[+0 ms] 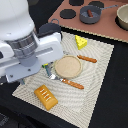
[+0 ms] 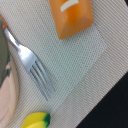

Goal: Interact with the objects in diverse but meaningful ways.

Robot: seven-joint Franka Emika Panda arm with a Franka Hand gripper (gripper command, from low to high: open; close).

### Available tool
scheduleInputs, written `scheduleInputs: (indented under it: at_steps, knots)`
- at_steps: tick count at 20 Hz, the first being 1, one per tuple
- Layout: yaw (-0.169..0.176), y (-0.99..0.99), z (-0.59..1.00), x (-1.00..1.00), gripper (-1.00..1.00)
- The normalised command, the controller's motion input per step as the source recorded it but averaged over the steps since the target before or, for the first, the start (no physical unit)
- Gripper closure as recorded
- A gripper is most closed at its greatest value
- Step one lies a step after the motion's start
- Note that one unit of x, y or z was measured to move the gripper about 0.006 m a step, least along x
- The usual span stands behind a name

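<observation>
the grey pot (image 1: pixel 90 14) sits on the brown board (image 1: pixel 107 22) at the far side, holding a brown sausage (image 1: pixel 89 12). the tan plate (image 1: pixel 68 66) on the woven mat (image 1: pixel 97 75) holds nothing. cheese wedge (image 1: pixel 80 41) — yellow, holed — lies beyond the plate; the orange ridged bread slab (image 1: pixel 46 96) lies at the mat's near corner. banana tip (image 2: pixel 36 121) shows beside the fork (image 2: pixel 35 70). the gripper is open.

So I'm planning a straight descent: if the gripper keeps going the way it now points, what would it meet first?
Probably the woven placemat, in the bare patch between the fork and the orange bread slab. Depth and exact line are uncertain; the fork's tines lie close by.
</observation>
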Motion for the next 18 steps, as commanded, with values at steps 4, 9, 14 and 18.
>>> scheduleInputs:
  at_steps: [4, 9, 14, 18]
  knots:
    - [0.084, -0.3, 0.0, 0.63, -1.0]
    - [0.094, -0.37, 0.0, 0.58, -1.0]
    - [0.061, -0.39, -0.01, 0.64, -1.0]
    - [0.04, -0.35, -0.1, 0.53, -1.0]
